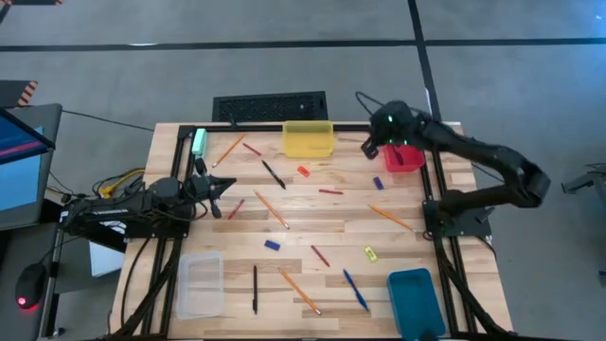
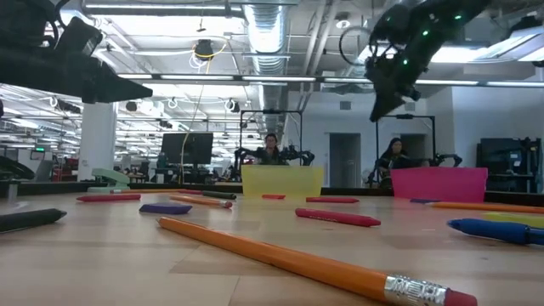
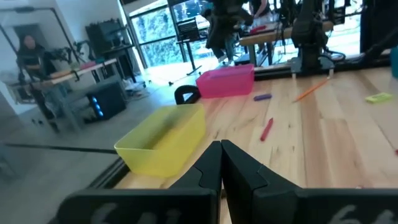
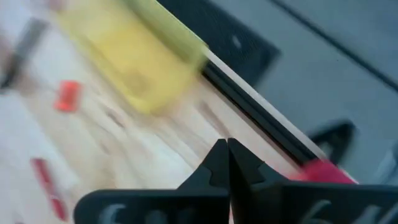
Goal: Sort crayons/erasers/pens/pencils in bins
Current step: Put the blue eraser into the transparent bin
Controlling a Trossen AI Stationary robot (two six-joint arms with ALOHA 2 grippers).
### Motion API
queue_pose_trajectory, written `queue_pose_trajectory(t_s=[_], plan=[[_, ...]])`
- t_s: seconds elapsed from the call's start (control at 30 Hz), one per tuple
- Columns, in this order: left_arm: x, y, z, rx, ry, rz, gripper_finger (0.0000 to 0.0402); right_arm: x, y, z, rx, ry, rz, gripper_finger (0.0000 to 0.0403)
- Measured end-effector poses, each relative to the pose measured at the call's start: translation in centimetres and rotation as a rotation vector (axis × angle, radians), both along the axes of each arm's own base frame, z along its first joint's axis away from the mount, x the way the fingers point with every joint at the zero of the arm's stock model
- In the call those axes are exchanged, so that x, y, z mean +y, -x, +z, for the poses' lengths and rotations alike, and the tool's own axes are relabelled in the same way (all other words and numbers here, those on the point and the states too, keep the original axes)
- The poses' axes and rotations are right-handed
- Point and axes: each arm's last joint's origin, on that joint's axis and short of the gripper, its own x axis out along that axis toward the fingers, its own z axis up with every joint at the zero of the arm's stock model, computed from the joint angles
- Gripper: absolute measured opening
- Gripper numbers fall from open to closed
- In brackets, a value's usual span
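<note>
My right gripper (image 1: 371,149) hangs above the far right of the table, just left of the red bin (image 1: 403,158) — fingers pressed together, nothing between them. My left gripper (image 1: 225,186) waits mid-left, pointing right, also pinched shut and empty.

Bins: yellow bin (image 1: 309,139) at the far edge, centre; red one far right; teal bin (image 1: 413,296) near right; clear bin (image 1: 201,282) near left. All four look nearly bare from above, though I cannot be sure about the red one's contents.

Loose pieces are scattered over the planks. Closest to my right gripper: a small blue eraser (image 1: 377,183) just nearward of it, a red-orange eraser (image 1: 303,171) to its left, and a red crayon (image 1: 329,191) nearward and to the right of that, lying roughly left-right. A long orange pencil (image 1: 391,217) lies nearward, running from far-left to near-right on a slant.

Judgement — the right arm is the nearer one for all of these; the left sits closer to the black pen (image 1: 274,174) and the pencil (image 1: 272,209) at mid-table. For the blue eraser I'd drop almost straight down and slightly toward the near side, after spreading the fingers first. Its long axis is too small for me to read from here.
</note>
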Motion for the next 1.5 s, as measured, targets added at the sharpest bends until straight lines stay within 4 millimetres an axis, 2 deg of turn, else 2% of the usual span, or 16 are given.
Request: queue_pose_trajectory(t_s=[0.17, 0.37, 0.73, 1.0, 1.23, 1.5], plan=[[0.0, 0.0, 0.0, 0.001, -0.003, 0.0, 0.0, 3.5, -0.9, -1.6, -0.147, 0.102, 0.144, 0.001], [0.0, 0.0, 0.0, 0.0, -0.001, -0.005, 0.0, 6.5, -2.1, -3.5, -0.245, 0.176, 0.295, 0.0003], [0.0, 0.0, 0.0, -0.046, 0.103, -0.006, 0.0, 9.4, -2.7, -7.1, -0.508, 0.357, 0.437, 0.0002], [0.0, 0.0, 0.0, -0.076, 0.173, -0.002, 0.0, 9.5, -4.1, -8.5, -0.494, 0.331, 0.453, 0.0015], [0.0, 0.0, 0.0, -0.113, 0.272, 0.001, 0.0, 9.0, -6.2, -9.4, -0.447, 0.306, 0.453, 0.0004], [0.1, -0.1, -0.1, -0.102, 0.258, 0.03, 0.0, 8.3, -8.6, -7.9, -0.471, 0.35, 0.471, 0.0004]])
